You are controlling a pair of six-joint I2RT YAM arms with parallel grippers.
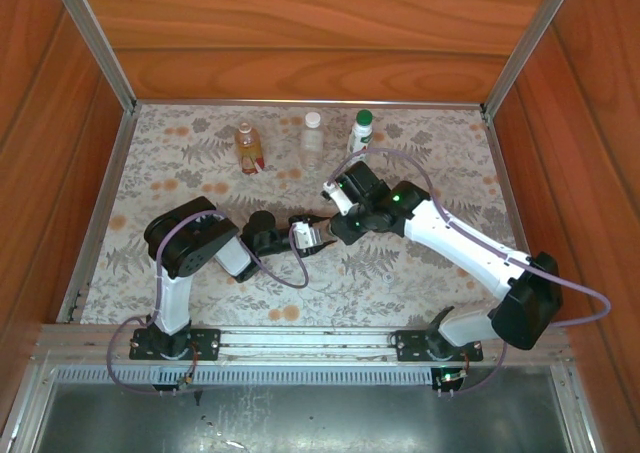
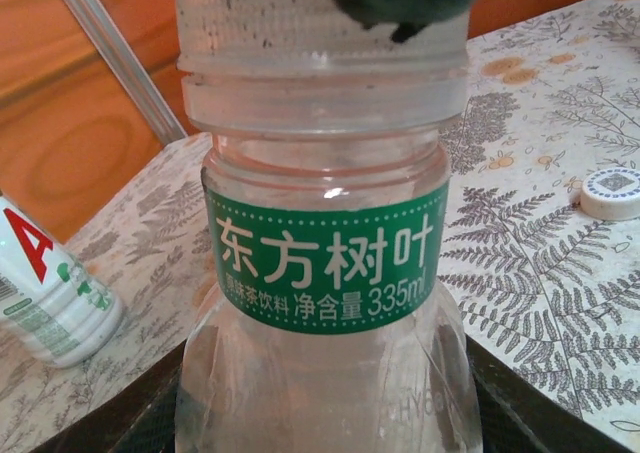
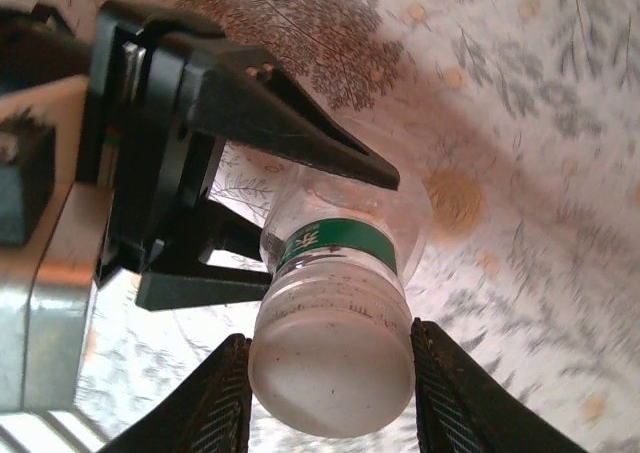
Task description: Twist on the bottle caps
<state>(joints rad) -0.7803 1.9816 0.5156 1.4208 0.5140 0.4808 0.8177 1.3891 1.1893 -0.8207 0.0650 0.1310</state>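
Clear plastic meets dark wood at the robot bench.

The clear bottle (image 2: 325,373) is glossy, see-through plastic with a shiny green label (image 2: 325,263). Its white cap (image 3: 330,363) looks frosted, matt and faintly ridged. The right gripper (image 3: 330,331) has matt black fingers (image 3: 215,403) with finely ribbed faces. The table (image 1: 400,273) wears a flat, matt floral covering, cloth or printed sheet, hard to tell. The walls (image 1: 300,33) are reddish wood with a satin sheen, edged by brushed metal rails (image 1: 97,48).

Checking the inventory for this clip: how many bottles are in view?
4. Amber bottle, clear bottle and white bottle stand along the far edge; the green-labelled bottle is mid-table in the left gripper, the right gripper on its cap.
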